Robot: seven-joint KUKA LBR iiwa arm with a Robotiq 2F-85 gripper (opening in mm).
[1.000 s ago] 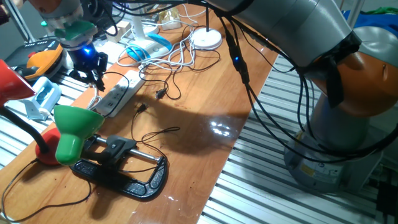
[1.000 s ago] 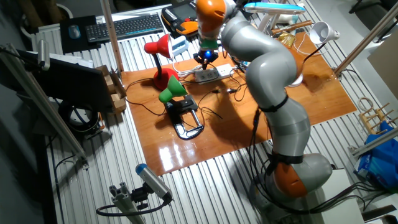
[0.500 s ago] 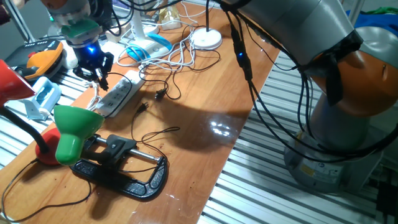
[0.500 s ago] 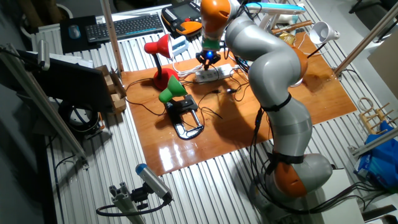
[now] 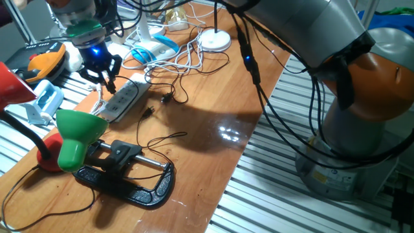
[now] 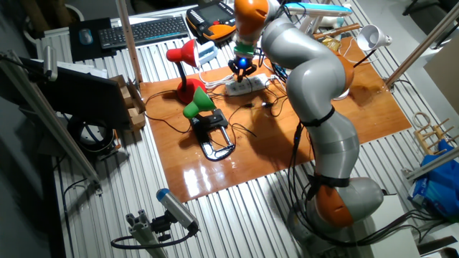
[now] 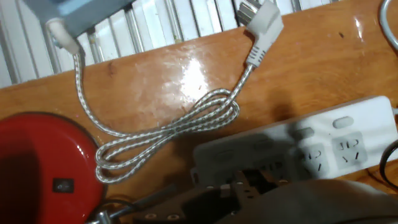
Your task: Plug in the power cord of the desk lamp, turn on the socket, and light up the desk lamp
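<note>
The socket, a long white power strip (image 5: pixel 123 100), lies on the wooden table; it also shows in the other fixed view (image 6: pixel 247 84) and the hand view (image 7: pixel 311 143). My gripper (image 5: pixel 103 79) hangs just above its left half, also seen from the other side (image 6: pixel 242 70). In the hand view its dark fingertips (image 7: pixel 249 183) sit close together at the bottom edge with something small between them. The green desk lamp (image 5: pixel 74 133) is held in a black clamp (image 5: pixel 129 175). Its thin black cord ends in a loose plug (image 5: pixel 147 111) on the table beside the strip.
A red lamp (image 5: pixel 16 84) stands at the left, its base (image 7: pixel 43 168) close to the strip. A white plug (image 7: pixel 261 22) on a braided cord (image 7: pixel 174 124) lies near the table edge. A second black plug (image 5: pixel 167 98), cable tangles and a round white lamp base (image 5: pixel 214 41) lie farther back.
My gripper has moved a short way right along the power strip and come down slightly. Nothing on the table has moved.
</note>
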